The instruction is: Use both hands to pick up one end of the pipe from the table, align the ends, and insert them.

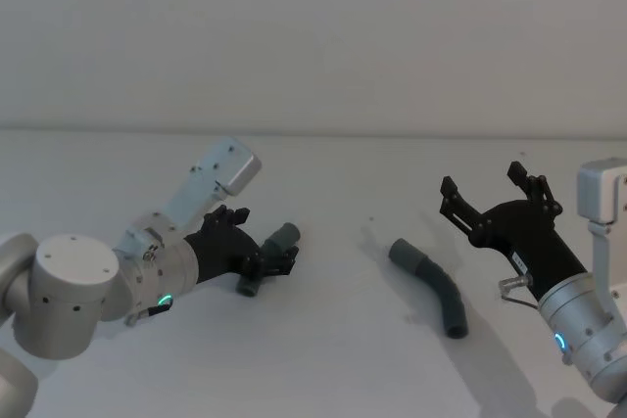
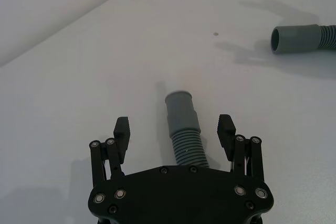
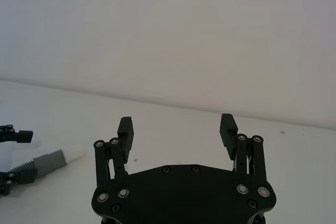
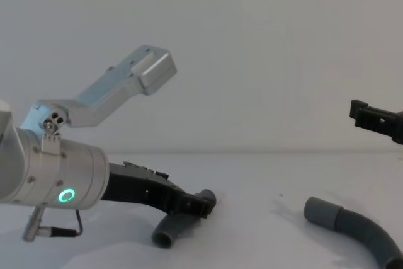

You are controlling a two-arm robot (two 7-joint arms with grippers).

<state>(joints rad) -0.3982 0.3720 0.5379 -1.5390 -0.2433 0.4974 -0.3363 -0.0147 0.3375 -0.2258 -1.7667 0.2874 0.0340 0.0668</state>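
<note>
**Left hand poised over the short hose, right hand not yet down**

I had the left hand (image 2: pixel 175 127) low over the desk (image 1: pixel 333 359), its fingers (image 2: pixel 122 129) apart and straddling the ribbed part of the short piece (image 2: pixel 188 148). That piece lay flat, with its smooth cuff (image 2: pixel 179 106) pointing away from the palm. Neither finger touched the hose, as far as I could see. The right hand (image 1: pixel 482 183) hung above the desk, spread wide and holding nothing. It was well apart from the longer piece (image 1: pixel 436 291), which lay on the desk between the two arms, its wider cuff (image 2: pixel 294 38) at the end nearer the left hand.

To make the pickup clean, I judged the left hand should close on the ribs just behind the cuff. That would leave the whole cuff free for insertion. Ribbed hose flexes, so a grip far back would likely let the end droop and spoil the alignment. I reckoned the same rule applied to the right hand: come down over the longer piece just behind its cuff, centred across the hose, before closing.
</note>
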